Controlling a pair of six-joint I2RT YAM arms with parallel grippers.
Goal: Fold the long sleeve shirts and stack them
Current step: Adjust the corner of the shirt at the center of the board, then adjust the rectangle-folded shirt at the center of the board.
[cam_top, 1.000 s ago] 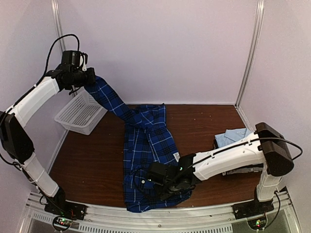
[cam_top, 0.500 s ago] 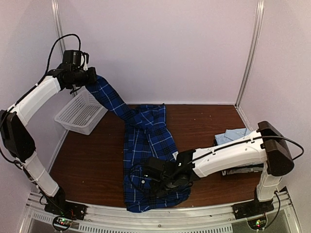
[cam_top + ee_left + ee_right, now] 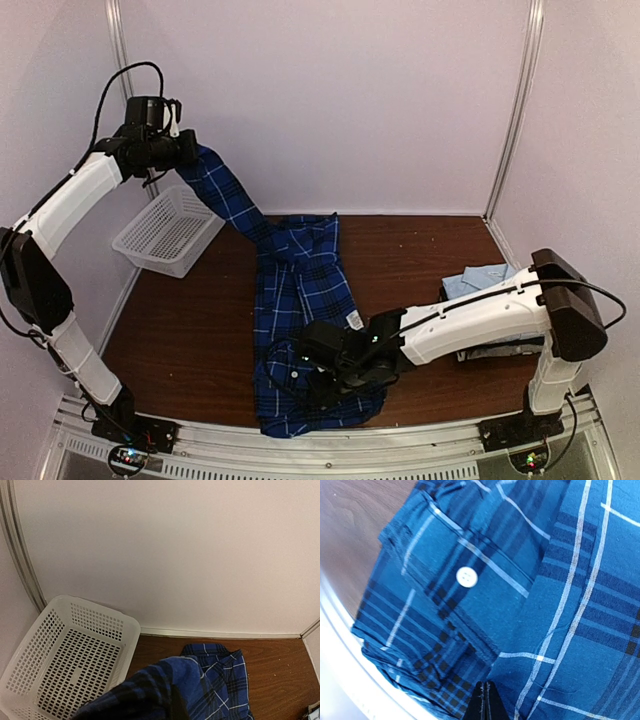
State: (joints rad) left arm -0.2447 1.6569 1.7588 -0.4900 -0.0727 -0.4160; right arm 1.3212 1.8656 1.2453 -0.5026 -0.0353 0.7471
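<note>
High at left, above the basket rim: left gripper clamped on the plaid shirt by its sleeve. Low by the table near edge: right gripper pinched tight on the plaid shirt's near end. Body spread mid-table. Bare wood either side; folded stack at right edge

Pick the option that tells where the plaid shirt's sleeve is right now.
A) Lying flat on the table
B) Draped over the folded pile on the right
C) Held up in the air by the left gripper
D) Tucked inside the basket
C: the left gripper is pinched shut on a sleeve of the plaid shirt, holding it up near the back wall, higher than the basket, while the shirt's body lies on the table.
</note>
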